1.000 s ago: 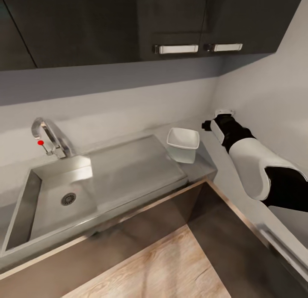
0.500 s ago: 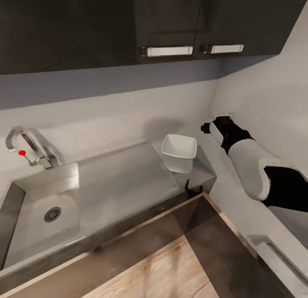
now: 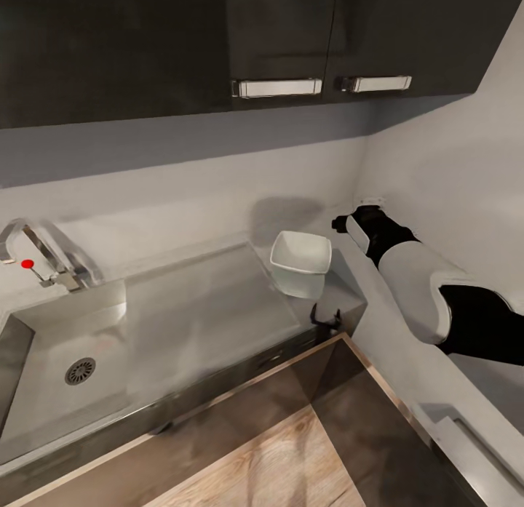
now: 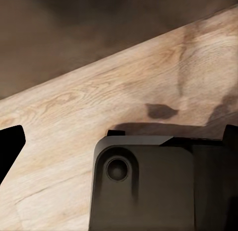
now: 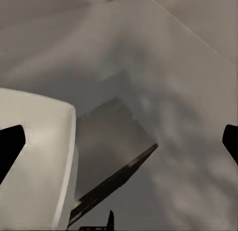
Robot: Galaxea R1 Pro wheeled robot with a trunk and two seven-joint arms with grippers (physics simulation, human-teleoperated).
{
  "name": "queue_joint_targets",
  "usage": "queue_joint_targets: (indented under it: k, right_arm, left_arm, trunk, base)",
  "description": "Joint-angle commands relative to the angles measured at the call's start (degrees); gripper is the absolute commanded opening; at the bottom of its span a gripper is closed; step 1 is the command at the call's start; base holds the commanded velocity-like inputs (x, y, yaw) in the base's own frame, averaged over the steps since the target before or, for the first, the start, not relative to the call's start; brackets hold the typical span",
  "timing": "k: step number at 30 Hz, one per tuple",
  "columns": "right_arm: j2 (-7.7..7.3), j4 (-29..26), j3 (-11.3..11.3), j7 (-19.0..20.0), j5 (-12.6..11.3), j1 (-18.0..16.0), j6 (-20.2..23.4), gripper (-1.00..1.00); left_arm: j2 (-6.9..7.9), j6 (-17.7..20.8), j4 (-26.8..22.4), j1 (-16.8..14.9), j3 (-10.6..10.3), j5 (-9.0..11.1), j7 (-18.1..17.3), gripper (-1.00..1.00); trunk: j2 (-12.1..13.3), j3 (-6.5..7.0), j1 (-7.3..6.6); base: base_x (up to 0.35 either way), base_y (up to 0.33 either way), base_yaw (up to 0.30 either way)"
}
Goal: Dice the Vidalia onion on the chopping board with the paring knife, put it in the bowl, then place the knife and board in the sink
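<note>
Head cam has panned right over the last second: sink (image 3: 65, 347) and tap (image 3: 44, 263) have slid toward the left edge of the head view, bowl (image 3: 300, 254) has drifted a little left too. That's camera/base motion, not the things moving. Right arm (image 3: 415, 289) has crept closer to the bowl; its wrist now sits just beside the bowl's right rim, near the wall corner.

Task read: basin looks empty, drain (image 3: 80, 370) bare, no onion, board or knife visible on the table (image 3: 218, 310). My guess is we're late in the sequence or repositioning, can't confirm which.

View differences:
- Right wrist view: white bowl wall (image 5: 34, 161) close up, with the table's corner and the dark drop beyond it. Jaws spread wide, tips at both frame edges, nothing between them.
- Left wrist view: looks down at wooden floor (image 4: 99, 107) and the robot's own dark housing (image 4: 144, 186). Jaws spread, pinching nothing; left arm is parked low.
</note>
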Motion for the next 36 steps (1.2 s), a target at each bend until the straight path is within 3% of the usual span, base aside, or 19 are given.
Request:
queue_joint_targets:
  k: [1,10,15,22,27,36]
  right_arm:
    - [0.13,0.09,-0.42,-0.01,0.56,0.02,0.30,1.00]
    - [0.37,2.08,-0.49,0.13,0.56,0.65,-0.06,1.00]
    - [0.15,2.31,-0.51,0.20,-2.32,1.54,-1.54,1.00]
    - [-0.08,2.32,-0.56,0.31,-3.62,2.38,-1.83,1.00]
    - [-0.24,2.32,-0.59,3.02,-5.64,2.62,-1.86,1.00]
    - [-0.33,2.32,-0.60,4.65,-6.13,2.65,-1.88,1.00]
  left_arm:
    - [-0.01,-0.18,0.03,-0.04,-0.51,0.31,0.37,1.00]
    - [-0.06,-0.18,0.10,-0.04,-0.51,0.31,0.37,1.00]
    - [-0.09,-0.18,0.11,-0.04,-0.51,0.31,0.37,1.00]
    - [-0.15,-0.18,0.15,-0.04,-0.51,0.31,0.37,1.00]
    - [-0.17,-0.18,0.18,-0.04,-0.51,0.31,0.37,1.00]
    - [-0.17,-0.18,0.20,-0.04,-0.57,0.31,0.37,1.00]
  trunk:
    - [-0.10,-0.10,0.03]
    - [-0.10,-0.44,0.03]
    - [-0.10,-0.89,0.03]
    - [-0.10,-1.53,0.03]
    - [-0.10,-1.99,0.03]
    - [-0.10,-2.81,0.03]
  base:
    - [0.000,0.000,0.000]
    - [0.000,0.000,0.000]
    - [0.000,0.000,0.000]
    - [0.000,0.000,0.000]
    - [0.000,0.000,0.000]
    - [0.000,0.000,0.000]
